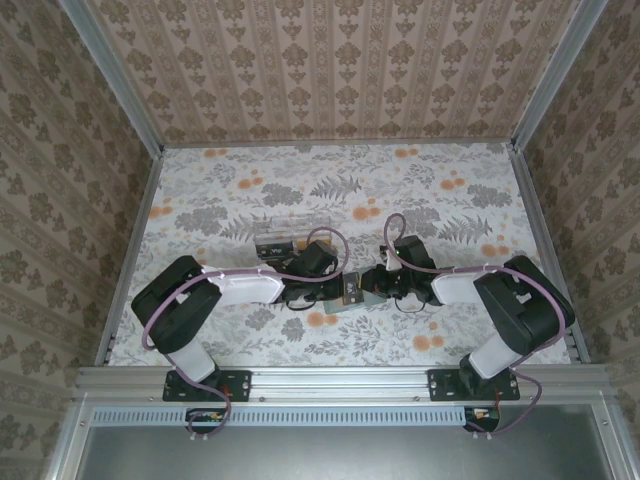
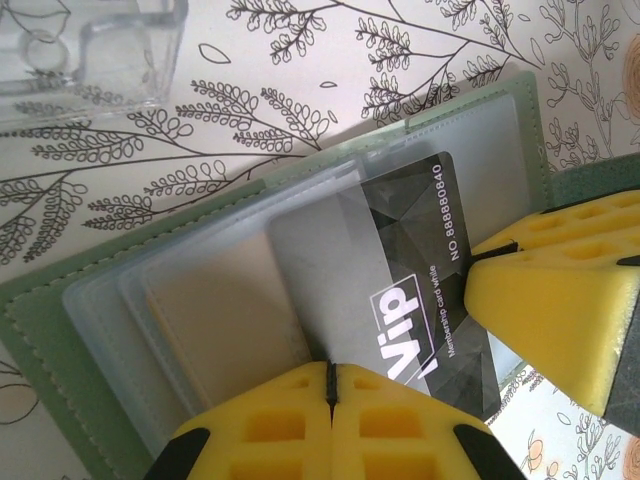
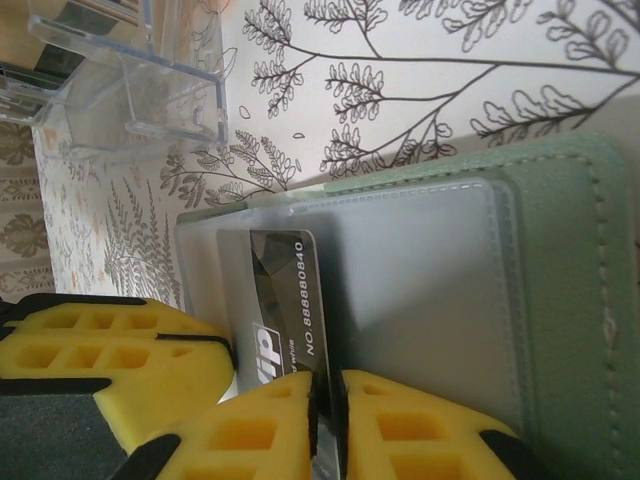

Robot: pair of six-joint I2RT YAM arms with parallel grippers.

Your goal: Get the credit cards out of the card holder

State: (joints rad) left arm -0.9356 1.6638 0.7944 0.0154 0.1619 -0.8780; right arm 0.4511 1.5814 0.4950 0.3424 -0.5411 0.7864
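Left tool (image 2: 330, 378) clenched on holder (image 2: 60, 320) sleeve edge; holder lies open on desk (image 2: 300, 80), centre. Right tool (image 3: 328, 400) straddles black card (image 2: 420, 260), half out, jaws barely apart. Risk: weak pinch slips off card, or holder drags along. Desk: floral print; walls (image 1: 330, 60): patterned paper.

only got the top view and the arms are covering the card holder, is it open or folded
observer: open. The left wrist view shows the card holder spread flat, its clear sleeves facing up.
operator: any card showing
observer: yes, a black card marked vip sticks partway out of a clear sleeve.
operator: who has it
observer: in the right wrist view the right gripper has its fingers nearly together, with the card's numbered edge running into the slit. The left gripper is shut at the card's vip end.
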